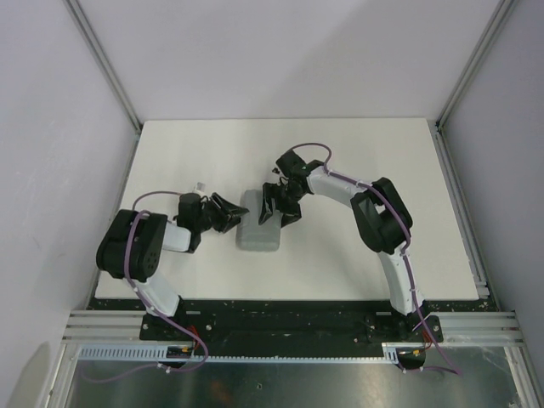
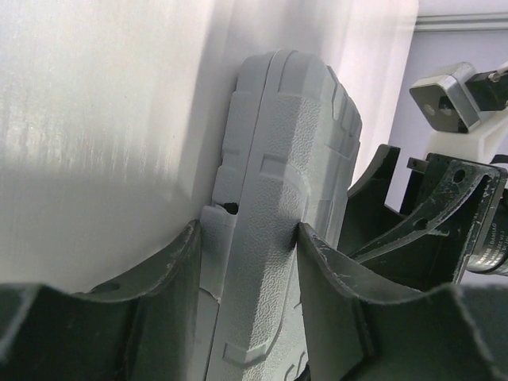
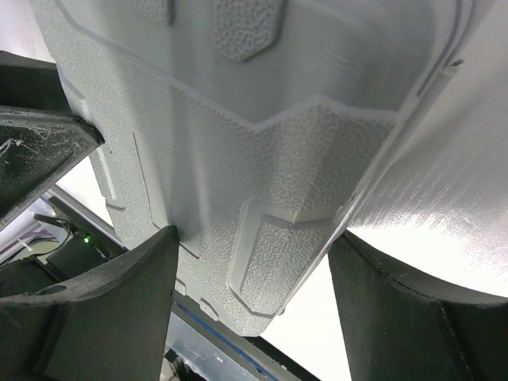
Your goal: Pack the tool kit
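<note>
Two claws straddle the tool kit: left claw half-open, pinching its 9 o'clock edge; right claw wide, we cannot tell its grip; uneven pulling may drop it

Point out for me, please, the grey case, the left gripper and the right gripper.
grey case (image 1: 259, 234): top external view, middle of its closed lid.
left gripper (image 2: 248, 234): left wrist view, midway between its fingertips.
right gripper (image 3: 252, 236): right wrist view, midway between its fingertips.
</note>
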